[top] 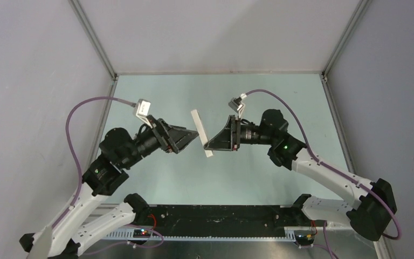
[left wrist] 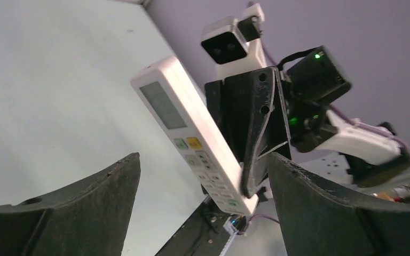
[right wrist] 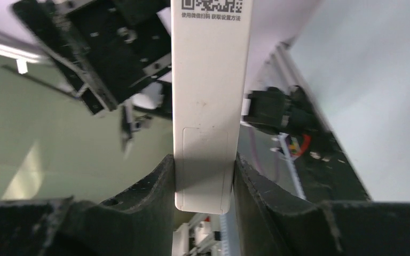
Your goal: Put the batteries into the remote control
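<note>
- Near edge, 6 o'clock in the top view: black base rail (top: 215,216) with both arm bases on it.
- Left arm (top: 113,156) comes in from 7 o'clock, right arm (top: 323,172) from 4 o'clock. A purple cable (top: 73,135) loops off each.
- Left jaws: wide apart, holding nothing. Their dark fingers (left wrist: 91,197) frame the remote in the left wrist view without touching it. The jaws sit just at 9 o'clock of the remote, tips pointing at it.
- Right jaws: clamped on the remote control (top: 201,132) at its near end. The fingers (right wrist: 152,194) press on both long edges, seen in the right wrist view.
- The remote control is off the counter, held in the air mid-scene between the two sets of jaws. It is tilted, with the free end leaning toward 11 o'clock in the top view.
- Its button face points at the left jaws: grey display window (left wrist: 163,105), then a green and a yellow button (left wrist: 194,142), then rows of small keys.
- Its back points at the right wrist camera: QR label (right wrist: 212,6) at 12 o'clock, and a rectangular cover outline (right wrist: 205,154) lower down that looks flush.
- White wrist camera box (left wrist: 225,42) sits above the right jaws, at 12 o'clock in the left wrist view.
- Pale green counter (top: 221,91) lies below and beyond.
- Grey walls (top: 215,32) with metal frame posts close the far side at 12 o'clock.
</note>
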`<act>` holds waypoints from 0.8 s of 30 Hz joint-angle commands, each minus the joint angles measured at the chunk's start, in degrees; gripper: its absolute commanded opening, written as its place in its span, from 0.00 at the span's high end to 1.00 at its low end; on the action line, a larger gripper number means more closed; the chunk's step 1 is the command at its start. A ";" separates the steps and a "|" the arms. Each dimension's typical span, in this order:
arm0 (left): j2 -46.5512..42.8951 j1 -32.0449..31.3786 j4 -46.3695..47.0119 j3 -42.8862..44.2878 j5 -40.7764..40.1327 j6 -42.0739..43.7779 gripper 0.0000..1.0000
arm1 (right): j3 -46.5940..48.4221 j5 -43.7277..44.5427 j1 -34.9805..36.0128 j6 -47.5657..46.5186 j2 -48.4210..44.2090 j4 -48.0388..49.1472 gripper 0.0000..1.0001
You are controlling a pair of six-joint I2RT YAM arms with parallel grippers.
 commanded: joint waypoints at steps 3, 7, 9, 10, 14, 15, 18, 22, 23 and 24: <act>5.66 0.02 12.78 4.23 9.16 -2.43 0.08 | 0.81 -8.24 -0.73 20.06 -2.26 26.44 0.77; 6.77 -0.02 16.54 4.77 8.84 -4.89 0.10 | 0.80 -8.96 -0.74 24.02 -2.28 30.63 0.77; 6.79 -0.03 17.62 4.96 8.29 -5.73 0.14 | 0.81 -9.46 -0.72 25.13 -2.25 31.69 0.77; 6.77 -0.01 17.93 4.86 8.17 -6.02 0.16 | 0.79 -9.53 -0.71 25.35 -2.26 31.71 0.77; 6.89 -0.03 20.80 3.63 9.05 -8.11 0.18 | 0.78 -9.65 -0.61 24.65 -2.41 30.51 0.77; 7.03 0.02 21.45 3.42 9.21 -8.44 0.18 | 0.78 -9.54 -0.55 24.37 -2.34 30.11 0.77; 7.23 0.00 21.99 2.61 9.65 -9.68 0.19 | 0.78 -9.54 -0.37 23.11 -1.99 28.50 0.77; 7.34 0.02 22.36 2.32 9.66 -10.06 0.22 | 0.78 -9.29 0.18 21.43 -1.18 26.60 0.77; 7.43 0.01 22.36 2.24 9.69 -10.04 0.24 | 0.78 -9.25 0.27 21.18 -1.07 26.40 0.77; 7.51 -0.01 22.32 2.09 9.67 -10.02 0.32 | 0.78 -9.19 0.33 20.56 -0.88 25.72 0.77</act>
